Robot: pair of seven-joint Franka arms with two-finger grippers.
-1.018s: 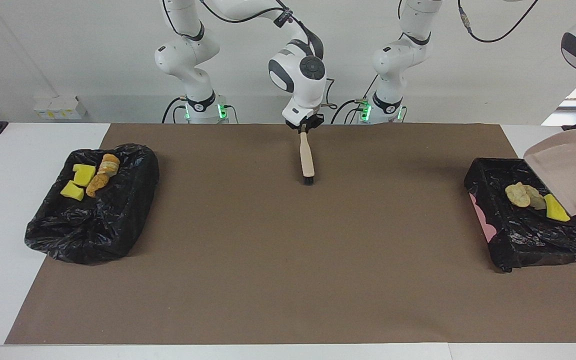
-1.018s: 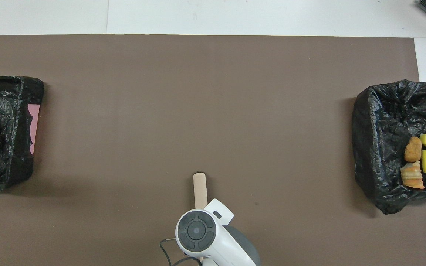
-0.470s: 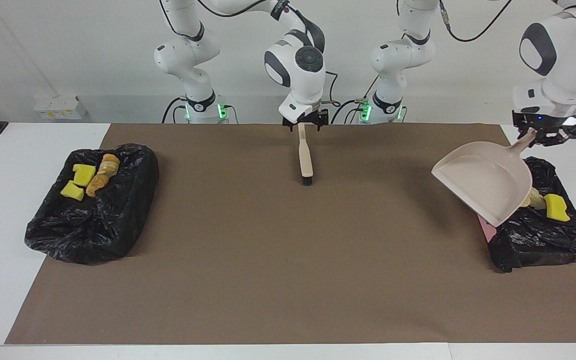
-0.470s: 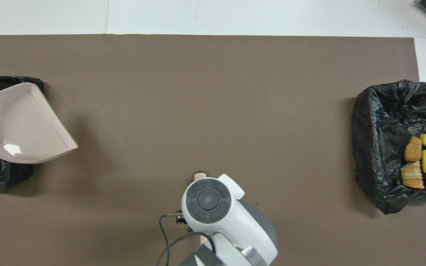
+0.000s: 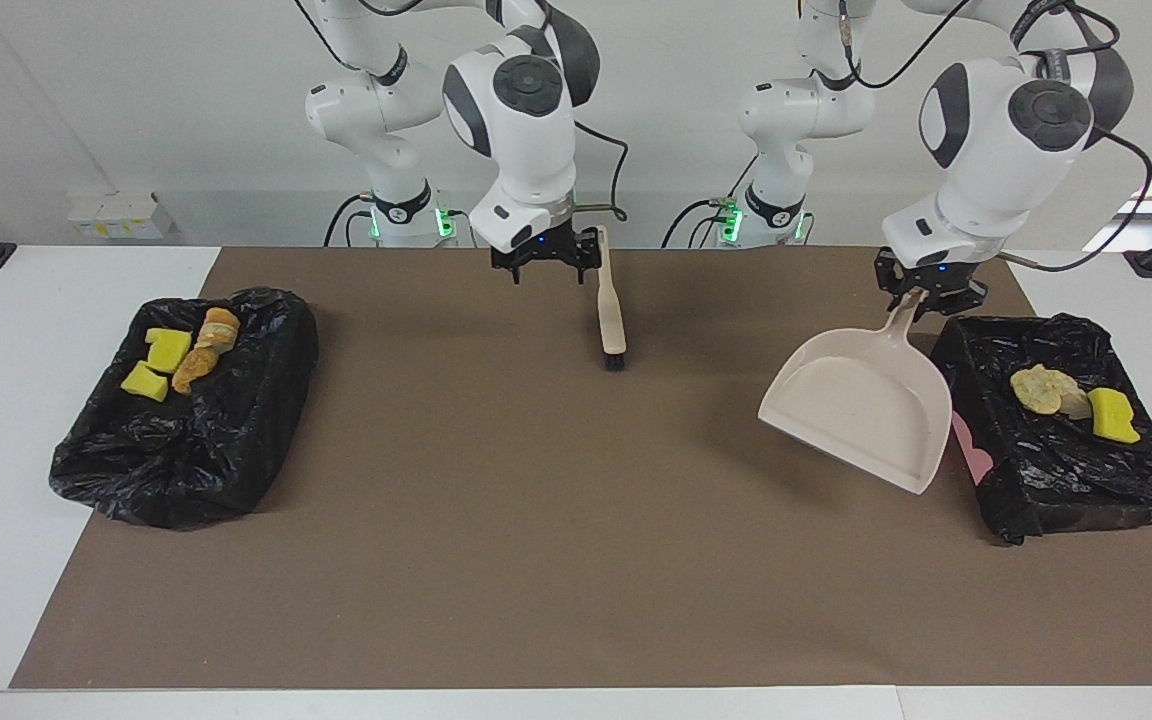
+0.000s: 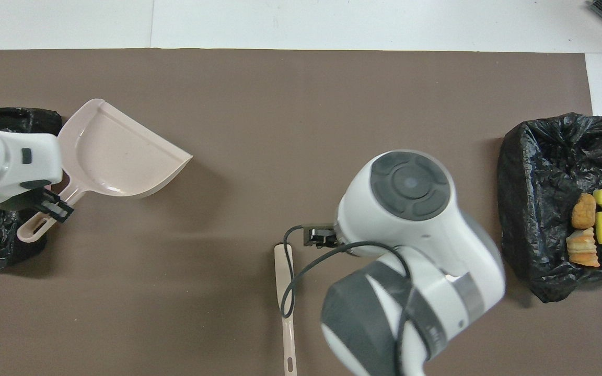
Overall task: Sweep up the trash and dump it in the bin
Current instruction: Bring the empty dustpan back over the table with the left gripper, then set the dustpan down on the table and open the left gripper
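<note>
**Stock of the surface: brush let go, dustpan swung clear of its bin**

1. Right pincer (image 5: 546, 265): released, fingers spread and holding nothing. It hangs over the robots' edge of the brown mat (image 5: 536, 560), just beside the brush handle, on the side toward the right arm's end. A second ago it was clenched on that handle.
2. Brush (image 5: 612, 310): beige, lying flat on the mat with its dark bristles pointing away from the robots. It has not moved, and nothing holds it now.
3. Left pincer (image 5: 926, 290): clenched on the dustpan's handle.
4. Dustpan (image 5: 861, 410): beige and empty. It is carried tilted, mouth low, over the mat next to the bin at the left arm's end. A moment back it was tipped over that bin.
5. Bin, left arm's end (image 5: 1066, 480): lined with a black bag. It holds pale rock-like lumps (image 5: 1039, 390) and one yellow-green sponge piece (image 5: 1112, 416).
6. Bin, right arm's end (image 5: 186, 450): also lined with a black bag. It holds two yellow sponge pieces (image 5: 161, 362), a brown lump and a pale layered lump.
7. Mat, middle and stretch farthest from the robots: no loose trash visible.

Remark: all the trash in sight lies in the two bins, so the sweeping and dumping look finished. Only setting down the dustpan seems to remain.
</note>
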